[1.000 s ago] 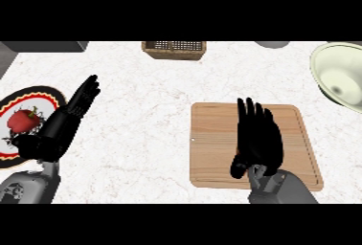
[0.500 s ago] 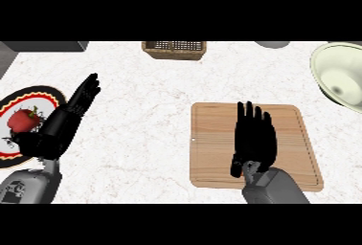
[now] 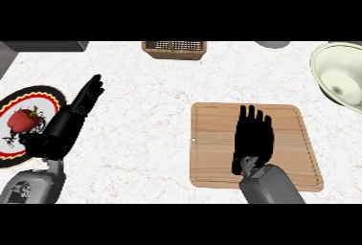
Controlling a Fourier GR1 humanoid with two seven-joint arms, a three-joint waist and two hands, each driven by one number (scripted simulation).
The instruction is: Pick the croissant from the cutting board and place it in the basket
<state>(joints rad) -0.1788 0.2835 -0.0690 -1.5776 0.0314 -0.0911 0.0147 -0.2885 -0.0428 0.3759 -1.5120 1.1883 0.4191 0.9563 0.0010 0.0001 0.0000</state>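
The wooden cutting board (image 3: 212,143) lies right of centre on the white counter. My right hand (image 3: 252,139) is spread flat over the board's middle, open, with fingers straight and pointing away from me. No croissant shows anywhere; whatever lies beneath the hand is hidden. The brown wicker basket (image 3: 174,49) stands at the far edge, up and to the left of the board. My left hand (image 3: 71,117) rests open at the left, fingers up, holding nothing.
A patterned round plate (image 3: 10,153) carrying a red fruit (image 3: 22,119) sits at the left edge, partly under my left forearm. A pale green bowl (image 3: 341,76) occupies the far right. A grey object (image 3: 272,44) peeks in at the top.
My right hand has slid slightly left and back over the board, its fingers drawing closer together. The left hand has stayed put.
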